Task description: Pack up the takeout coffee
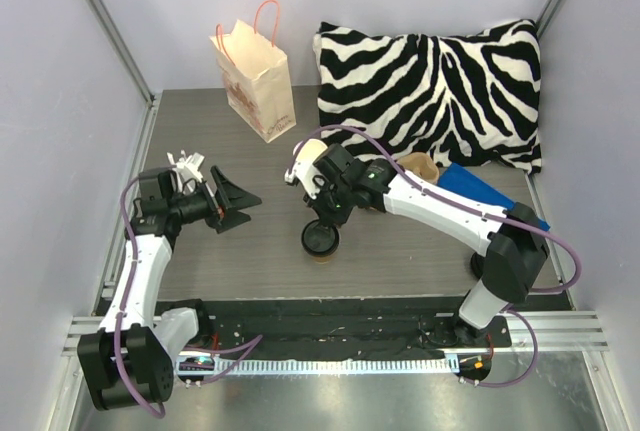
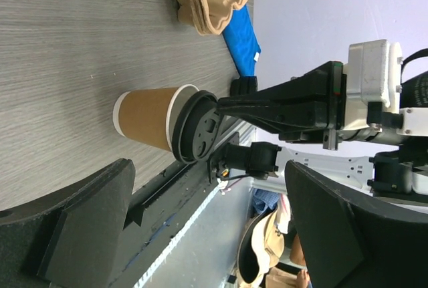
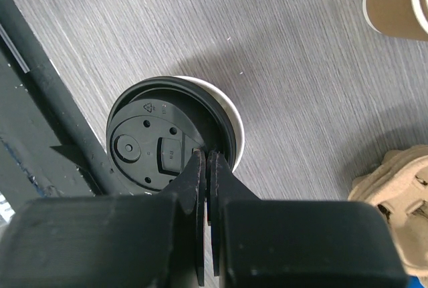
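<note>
Left wrist view: coffee (image 2: 150, 119) on desk (image 2: 67, 47), brown with black lid (image 2: 197, 131) askew. Right pincer (image 2: 219, 103) pressed together at lid; left pincer (image 1: 250, 208) spread.

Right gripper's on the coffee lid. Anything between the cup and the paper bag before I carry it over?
Yes. Another paper cup stands between the takeout coffee and the paper bag. The open left gripper sits left of that path; the right gripper is pinched on the lid.
</note>
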You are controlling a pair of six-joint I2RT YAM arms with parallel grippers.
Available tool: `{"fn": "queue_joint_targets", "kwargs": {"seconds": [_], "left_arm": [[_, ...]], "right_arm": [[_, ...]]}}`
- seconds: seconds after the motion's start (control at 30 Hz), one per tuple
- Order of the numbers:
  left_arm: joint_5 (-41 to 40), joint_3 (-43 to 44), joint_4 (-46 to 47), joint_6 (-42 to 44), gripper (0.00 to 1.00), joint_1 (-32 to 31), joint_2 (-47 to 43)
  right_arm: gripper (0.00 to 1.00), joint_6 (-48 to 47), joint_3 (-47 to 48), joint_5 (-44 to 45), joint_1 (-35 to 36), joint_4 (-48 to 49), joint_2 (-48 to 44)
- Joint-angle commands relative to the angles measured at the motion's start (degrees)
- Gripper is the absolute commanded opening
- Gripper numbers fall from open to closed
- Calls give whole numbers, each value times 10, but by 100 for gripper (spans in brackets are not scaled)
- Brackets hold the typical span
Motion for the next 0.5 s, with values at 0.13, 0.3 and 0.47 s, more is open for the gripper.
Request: {"fn": "queue_joint_targets", "kwargs": {"seconds": [0.13,0.3,0.47], "left_arm": [[22,-11,59,-39,100,1,-12],[16,-19,75,-55,100,1,-15],[14,-26,89,-64,100,1,-20]], "right_arm": [[1,1,-33,-32,-22,61,-43],[1,0,-36,-48,-38,64,-44],[1,4,-28,-59,-41,64,-52]]}}
